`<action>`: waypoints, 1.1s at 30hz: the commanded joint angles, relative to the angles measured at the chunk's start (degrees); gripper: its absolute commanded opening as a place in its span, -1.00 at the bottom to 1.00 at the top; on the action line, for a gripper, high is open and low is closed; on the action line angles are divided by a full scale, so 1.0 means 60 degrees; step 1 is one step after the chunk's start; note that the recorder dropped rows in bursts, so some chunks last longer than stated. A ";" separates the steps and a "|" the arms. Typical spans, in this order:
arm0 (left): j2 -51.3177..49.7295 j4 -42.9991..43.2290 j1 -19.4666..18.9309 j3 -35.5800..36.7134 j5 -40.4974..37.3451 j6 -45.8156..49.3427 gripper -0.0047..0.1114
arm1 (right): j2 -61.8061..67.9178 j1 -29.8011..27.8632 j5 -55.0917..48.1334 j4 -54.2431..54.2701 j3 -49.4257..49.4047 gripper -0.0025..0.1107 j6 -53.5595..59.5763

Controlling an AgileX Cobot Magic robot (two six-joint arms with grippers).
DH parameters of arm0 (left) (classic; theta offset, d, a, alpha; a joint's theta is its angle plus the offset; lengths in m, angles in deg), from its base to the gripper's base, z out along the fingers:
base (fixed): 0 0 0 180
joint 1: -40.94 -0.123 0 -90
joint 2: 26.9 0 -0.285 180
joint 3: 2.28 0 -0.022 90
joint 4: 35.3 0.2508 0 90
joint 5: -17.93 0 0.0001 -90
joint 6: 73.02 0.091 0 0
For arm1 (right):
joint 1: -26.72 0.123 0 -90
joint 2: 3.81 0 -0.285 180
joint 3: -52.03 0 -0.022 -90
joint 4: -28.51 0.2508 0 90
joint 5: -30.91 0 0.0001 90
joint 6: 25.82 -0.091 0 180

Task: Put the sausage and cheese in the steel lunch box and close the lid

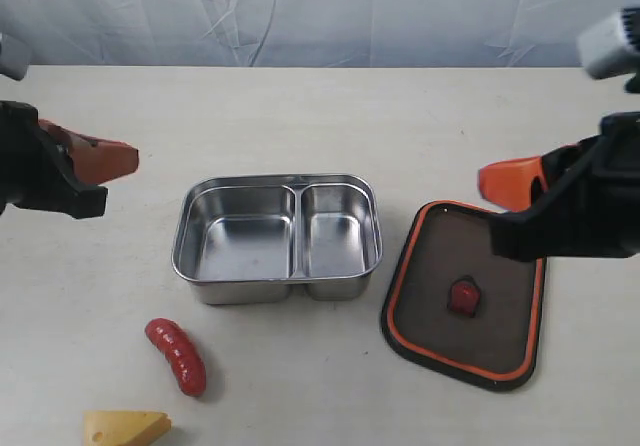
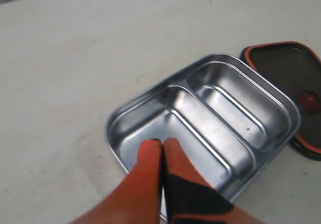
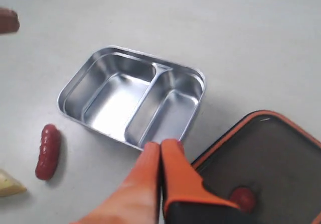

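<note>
The steel lunch box (image 1: pixel 278 238) (image 2: pixel 210 113) (image 3: pixel 133 96) stands empty mid-table, its larger compartment to the left. The dark lid (image 1: pixel 465 293) (image 2: pixel 291 78) (image 3: pixel 266 158) lies upside down to its right, orange seal and valve up. In front of the box on the left lies the red sausage (image 1: pixel 177 355) (image 3: pixel 48 150). The yellow cheese (image 1: pixel 125 428) (image 3: pixel 9 183) sits at the front edge. My left gripper (image 1: pixel 130 156) (image 2: pixel 161 143) hovers shut and empty, left of the box. Over the lid's far right corner my right gripper (image 1: pixel 485 178) (image 3: pixel 161 144) is shut and empty.
The pale table (image 1: pixel 300 106) stretches back to a white cloth backdrop (image 1: pixel 300 11). Nothing else lies on it.
</note>
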 commanded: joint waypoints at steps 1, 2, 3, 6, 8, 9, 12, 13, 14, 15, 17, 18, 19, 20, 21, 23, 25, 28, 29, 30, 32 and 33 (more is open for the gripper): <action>-0.0395 -0.0378 0.0060 -0.0107 0.1402 -0.1542 -0.92 | -0.0988 -0.0403 -0.0373 -0.0664 -0.0042 -0.94 -0.0312; -0.0395 -0.0379 0.0060 -0.0151 0.1608 -0.2649 -0.92 | -0.1105 -0.0418 -0.0446 -0.0711 -0.0042 -0.94 -0.0326; -0.0395 -0.0331 0.0060 -0.0199 0.1608 -0.3660 -0.92 | -0.1170 -0.0418 -0.0490 -0.0728 -0.0042 -0.94 -0.0380; -0.0395 -0.0313 0.0060 -0.0717 0.1283 -0.4358 -0.92 | -0.1172 -0.0418 -0.0513 -0.0776 -0.0042 -0.94 -0.0448; -0.0395 -0.0985 0.0060 -0.1490 0.0421 -0.3622 -0.92 | -0.1172 -0.0418 -0.0513 -0.0794 -0.0042 -0.94 -0.0449; -0.0395 -0.1130 0.0077 -0.1917 -0.0206 -0.1885 -0.92 | -0.1172 -0.0418 -0.0513 -0.0903 -0.0042 -0.94 -0.0449; -0.0395 -0.1167 0.0118 -0.3037 -0.2711 0.4466 -0.92 | -0.1172 -0.0418 -0.0547 -0.0922 -0.0042 -0.94 -0.0449; -0.0395 -0.1167 0.0118 -0.3203 -0.3520 0.5796 -0.92 | -0.1172 -0.0418 -0.0554 -0.0922 -0.0042 -0.94 -0.0449; -0.0395 -0.1174 0.0118 -0.3309 -0.4240 0.6551 -0.92 | -0.1172 -0.0418 -0.0582 -0.0922 -0.0042 -0.94 -0.0449; -0.0395 -0.1227 0.0118 -0.3384 -0.5214 0.7185 -0.92 | -0.1172 -0.0418 -0.0602 -0.0922 -0.0042 -0.94 -0.0449; -0.0395 -0.1330 0.0118 -0.3428 -0.7125 0.7450 -0.92 | -0.1172 -0.0418 -0.0710 -0.0963 -0.0042 -0.94 -0.0449; -0.0395 -0.1682 0.0118 -0.3407 -0.7947 0.7351 -0.92 | -0.1172 -0.0418 -0.0732 -0.1044 -0.0042 -0.94 -0.0449; -0.0395 -0.2426 0.0118 -0.3349 -0.8727 0.7349 -0.92 | -0.1172 -0.0418 -0.0732 -0.1136 -0.0042 -0.94 -0.0449; -0.0395 -0.3305 0.0118 -0.3327 -0.9270 0.7349 -0.92 | -0.1172 -0.0418 -0.0732 -0.1136 -0.0042 -0.94 -0.0449; -0.0395 -0.4604 0.0118 -0.3327 -0.9830 0.7549 -0.92 | -0.1172 -0.0418 -0.0732 -0.1136 -0.0042 -0.94 -0.0449; -0.0395 -0.7781 0.0118 -0.3327 -1.0715 0.8653 -0.92 | -0.1172 -0.0418 -0.0732 -0.1136 -0.0042 -0.94 -0.0449; -0.0492 -1.0959 0.0118 -0.3313 -1.1545 1.1580 -0.92 | -0.1172 -0.0418 -0.0732 -0.1136 -0.0042 -0.94 -0.0449; -0.0787 -1.5615 0.0118 -0.3313 -1.3110 1.6881 -0.92 | -0.1172 -0.0418 -0.0732 -0.1136 -0.0042 -0.94 -0.0449; -0.0918 -1.6877 0.0118 -0.3313 -1.3626 1.7748 -0.92 | -0.1172 -0.0418 -0.0732 -0.1136 -0.0042 -0.94 -0.0449; -0.1072 -1.8476 0.0118 -0.3313 -1.4339 1.8705 -0.92 | -0.1172 -0.0418 -0.0732 -0.1136 -0.0042 -0.94 -0.0449; -0.1369 -1.9894 0.0171 -0.3313 -1.5050 1.9645 -0.92 | -0.1172 -0.0418 -0.0732 -0.1136 -0.0042 -0.94 -0.0449; -0.1532 -2.0331 0.0329 -0.3313 -1.5300 2.0139 -0.92 | -0.1172 -0.0418 -0.0757 -0.1191 -0.0042 -0.94 -0.0449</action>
